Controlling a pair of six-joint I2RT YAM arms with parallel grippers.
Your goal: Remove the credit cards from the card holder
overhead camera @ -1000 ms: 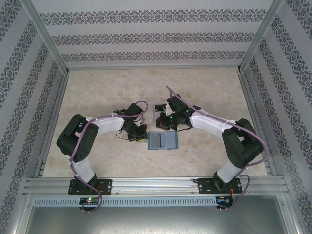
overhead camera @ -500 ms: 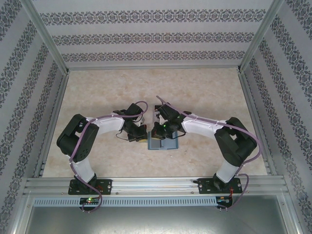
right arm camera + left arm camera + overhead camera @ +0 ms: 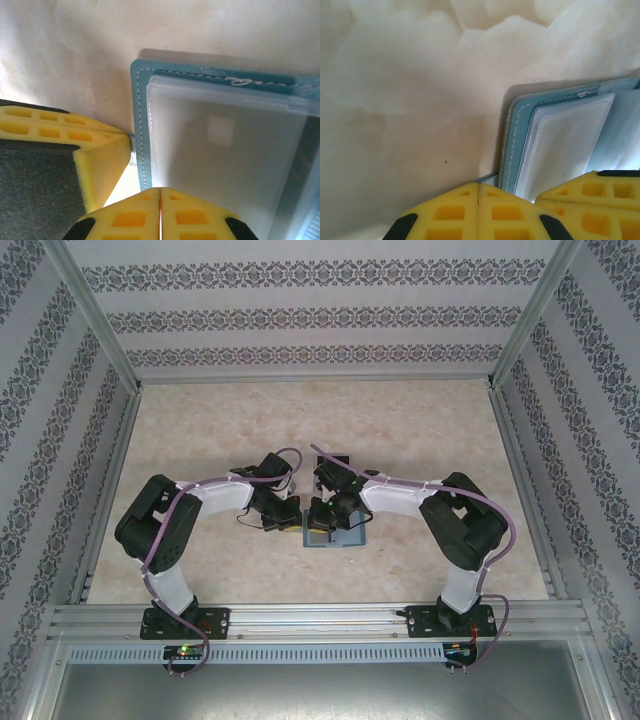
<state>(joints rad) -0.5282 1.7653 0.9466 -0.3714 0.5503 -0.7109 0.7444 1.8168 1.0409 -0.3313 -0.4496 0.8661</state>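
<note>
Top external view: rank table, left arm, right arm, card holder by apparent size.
1. table
2. left arm and right arm: look alike, so unranked
3. card holder, partly covered by the arms

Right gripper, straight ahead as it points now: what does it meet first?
The right gripper would likely meet the open card holder first, at its clear sleeve just ahead; depth unclear.

The closed left pincer (image 3: 478,188) sits at the open card holder (image 3: 560,145) corner.
</note>
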